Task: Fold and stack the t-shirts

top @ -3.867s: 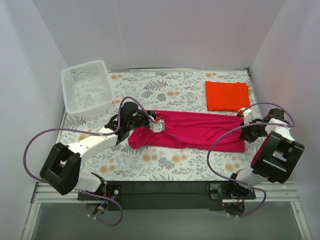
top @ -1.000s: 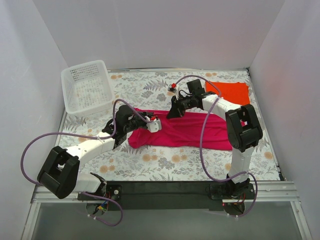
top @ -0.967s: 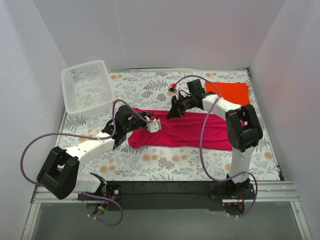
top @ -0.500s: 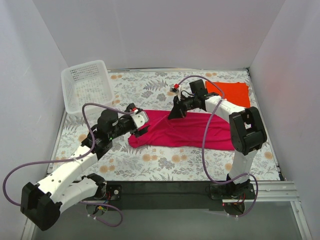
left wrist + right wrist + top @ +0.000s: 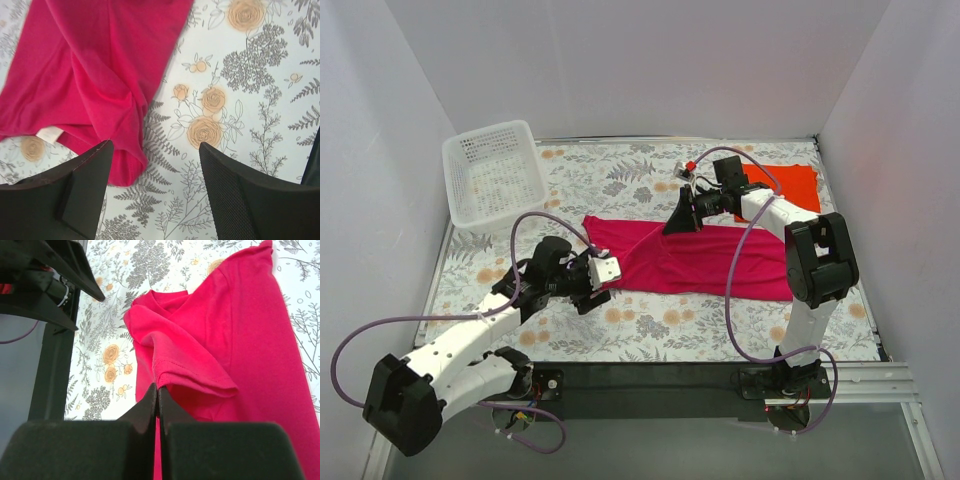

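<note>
The magenta-pink t-shirt point(image 5: 700, 262) lies spread across the middle of the table. My right gripper point(image 5: 672, 227) is at its far edge, shut on a fold of its hem, which the right wrist view shows pinched at the fingertips point(image 5: 157, 390) with the pink t-shirt point(image 5: 225, 340) bunched beyond. My left gripper point(image 5: 603, 280) hovers open just over the shirt's near-left corner. In the left wrist view the left gripper point(image 5: 155, 146) has a corner of the pink t-shirt and tablecloth between its fingers, with the pink t-shirt point(image 5: 95, 75) rumpled beside the left finger. The orange-red t-shirt point(image 5: 798, 188) lies folded at the back right.
A white perforated basket point(image 5: 485, 133) stands at the back left corner. The table carries a floral cloth point(image 5: 650, 170). White walls close in the left, back and right sides. My right arm reaches over the orange-red shirt's near-left part.
My left gripper has opened, let go of the pink shirt's left end and drawn back toward the near left. My right gripper has moved far to the left, now pinching the far edge.
</note>
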`<act>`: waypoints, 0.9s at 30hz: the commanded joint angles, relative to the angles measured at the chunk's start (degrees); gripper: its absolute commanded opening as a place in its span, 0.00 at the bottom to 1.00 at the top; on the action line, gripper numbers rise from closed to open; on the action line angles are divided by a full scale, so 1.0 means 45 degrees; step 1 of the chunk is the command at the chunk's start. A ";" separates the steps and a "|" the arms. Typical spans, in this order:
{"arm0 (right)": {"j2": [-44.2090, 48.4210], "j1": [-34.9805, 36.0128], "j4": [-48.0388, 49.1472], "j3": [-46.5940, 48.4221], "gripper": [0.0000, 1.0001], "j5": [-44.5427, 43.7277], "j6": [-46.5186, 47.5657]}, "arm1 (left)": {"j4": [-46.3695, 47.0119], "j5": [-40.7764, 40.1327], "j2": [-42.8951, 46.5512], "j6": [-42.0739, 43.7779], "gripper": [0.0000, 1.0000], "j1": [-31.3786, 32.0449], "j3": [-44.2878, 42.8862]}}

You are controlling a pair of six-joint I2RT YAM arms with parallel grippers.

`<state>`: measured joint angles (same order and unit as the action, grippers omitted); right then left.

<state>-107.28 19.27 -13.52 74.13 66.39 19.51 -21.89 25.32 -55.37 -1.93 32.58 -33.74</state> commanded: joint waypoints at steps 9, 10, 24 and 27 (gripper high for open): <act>0.0462 -0.0004 0.0172 -0.0027 0.01 0.1106 -0.0038 | 0.0077 -0.1036 -0.1600 0.0119 0.52 -0.0052 0.0192; 0.0481 -0.0004 0.0172 -0.0047 0.01 0.1164 -0.0057 | 0.0176 -0.1095 -0.1736 0.0117 0.50 -0.0052 0.0192; 0.0423 -0.0004 0.0172 -0.0086 0.01 0.1438 -0.0136 | 0.1739 -0.3067 -0.3379 -0.0234 0.09 0.0026 0.0056; 0.0462 -0.0121 0.0153 -0.0086 0.01 0.1360 -0.0155 | 0.1623 -0.3692 -0.2872 -0.0215 0.00 0.0007 0.0075</act>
<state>-107.28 19.22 -13.52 74.13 70.78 19.22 -15.77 12.16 -71.11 -3.05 32.60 -33.15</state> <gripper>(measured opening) 0.021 0.015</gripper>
